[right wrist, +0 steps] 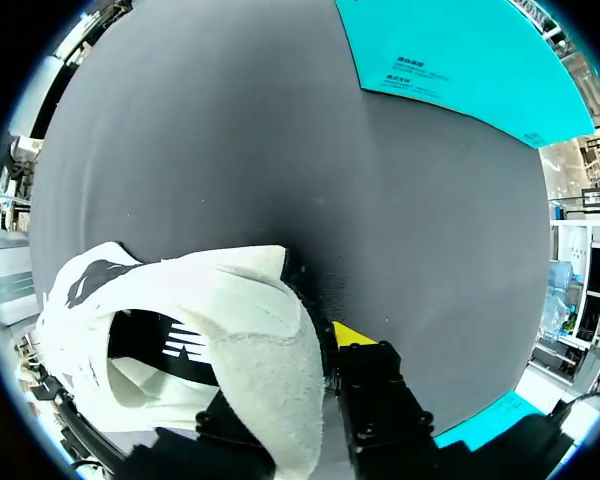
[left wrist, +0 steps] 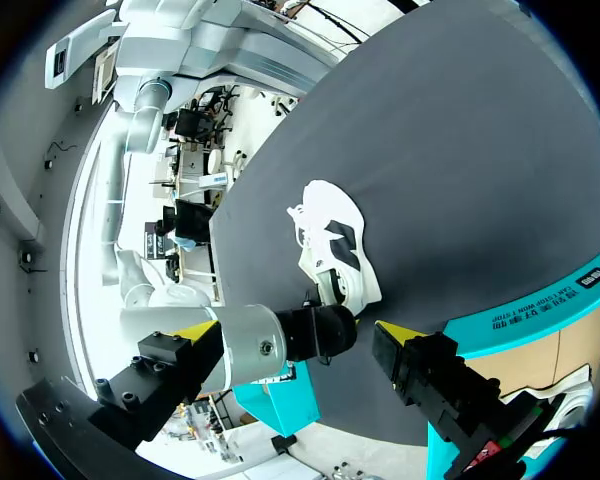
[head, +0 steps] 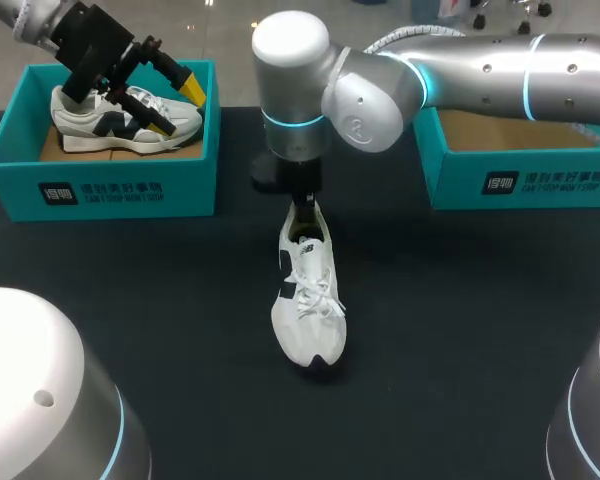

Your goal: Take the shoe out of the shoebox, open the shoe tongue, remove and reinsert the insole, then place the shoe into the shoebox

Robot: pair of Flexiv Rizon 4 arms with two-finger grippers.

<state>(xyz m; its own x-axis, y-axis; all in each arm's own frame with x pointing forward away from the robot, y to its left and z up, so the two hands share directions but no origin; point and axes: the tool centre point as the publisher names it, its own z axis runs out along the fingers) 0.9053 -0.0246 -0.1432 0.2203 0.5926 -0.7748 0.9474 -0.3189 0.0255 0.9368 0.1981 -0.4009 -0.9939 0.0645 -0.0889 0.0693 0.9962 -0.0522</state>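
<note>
Head view: right arm (head: 380, 85) overhangs the shoe (head: 308, 300); second shoe (head: 120, 125) in shoebox (head: 100, 185).

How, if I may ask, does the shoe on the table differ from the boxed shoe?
The shoe on the table points its toe toward the camera, right gripper at its heel; the boxed shoe sits side-on under the left gripper. Both are white with dark marks.

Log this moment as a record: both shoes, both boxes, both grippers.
table shoe: white sneaker on the black table, toe toward the robot
boxed shoe: second sneaker inside the left shoebox
right shoebox: teal, no shoe visible inside
left gripper: fingers open, over the second sneaker
right gripper: fingers shut on the white sneaker's heel
</note>
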